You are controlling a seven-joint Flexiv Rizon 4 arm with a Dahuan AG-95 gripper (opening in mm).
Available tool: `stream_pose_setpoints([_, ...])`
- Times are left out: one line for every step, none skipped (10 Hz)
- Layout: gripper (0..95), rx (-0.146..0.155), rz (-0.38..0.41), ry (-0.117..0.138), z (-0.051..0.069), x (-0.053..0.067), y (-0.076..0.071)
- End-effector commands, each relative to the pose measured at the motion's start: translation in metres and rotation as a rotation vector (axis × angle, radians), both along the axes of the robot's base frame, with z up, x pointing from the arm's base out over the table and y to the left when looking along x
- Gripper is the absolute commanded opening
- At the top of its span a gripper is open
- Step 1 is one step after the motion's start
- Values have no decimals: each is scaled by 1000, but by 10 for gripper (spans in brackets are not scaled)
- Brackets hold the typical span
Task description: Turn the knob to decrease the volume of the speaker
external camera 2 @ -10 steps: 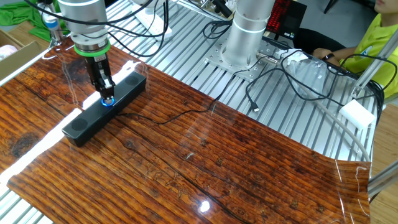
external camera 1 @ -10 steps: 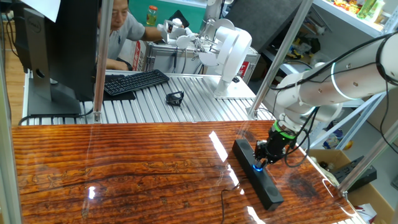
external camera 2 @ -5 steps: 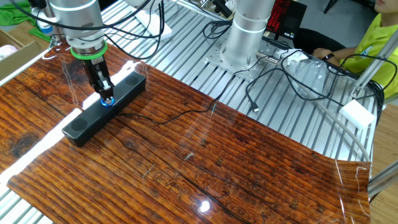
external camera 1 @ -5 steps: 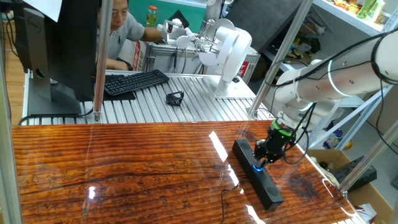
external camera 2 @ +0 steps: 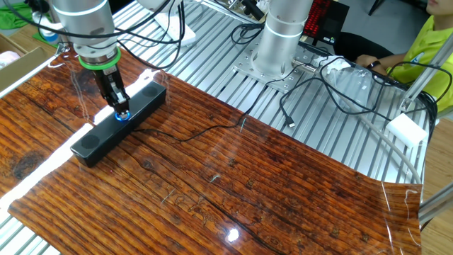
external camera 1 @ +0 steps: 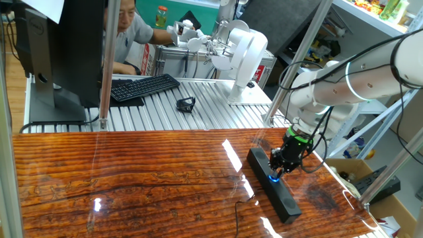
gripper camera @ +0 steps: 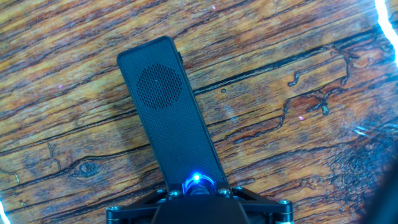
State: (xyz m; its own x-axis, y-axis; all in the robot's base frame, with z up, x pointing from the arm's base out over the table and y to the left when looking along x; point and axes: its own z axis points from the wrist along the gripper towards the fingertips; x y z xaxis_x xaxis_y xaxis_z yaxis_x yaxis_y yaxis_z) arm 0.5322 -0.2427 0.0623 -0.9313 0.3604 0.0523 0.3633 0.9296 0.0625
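Two opposite oblique table views, one close downward hand view; speaker (external camera 1: pixel 275 182) shared.

White rounded arm (external camera 1: pixel 357 82), green wrist ring, black claw (external camera 2: pixel 122 111), looping black cables

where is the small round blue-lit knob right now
The small round blue-lit knob sits midway along the long black speaker bar, on the wooden tabletop's left part in the other fixed view, directly beneath the gripper.

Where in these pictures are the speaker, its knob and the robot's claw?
speaker (gripper camera: pixel 163 106): hand view, on its mesh top face.
knob (gripper camera: pixel 197 183): hand view, on the blue-lit dial.
claw (external camera 2: pixel 121 112): the other fixed view, between the fingertips at the knob.
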Motion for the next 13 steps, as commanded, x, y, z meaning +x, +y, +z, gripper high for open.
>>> stream_pose_setpoints([0,-5,17,2,-1,0,0])
stream_pose_setpoints([0,-4,31,5,-1,0,0])
stream_pose_setpoints([0,-5,42,7,-1,0,0])
stream_pose_setpoints([0,-5,56,7,-1,0,0])
stream_pose_setpoints([0,-6,69,6,-1,0,0])
stream_pose_setpoints([0,-9,82,9,-1,0,0])
stream_pose_setpoints([0,-9,90,14,-1,0,0])
stream_pose_setpoints([0,-9,99,14,-1,0,0])
stream_pose_setpoints([0,-9,109,14,-1,0,0])
stream_pose_setpoints([0,-9,122,14,-1,0,0])
stream_pose_setpoints([0,-8,131,14,-1,0,1])
stream_pose_setpoints([0,-10,143,14,-1,0,1])
stream_pose_setpoints([0,-12,164,15,-1,0,1])
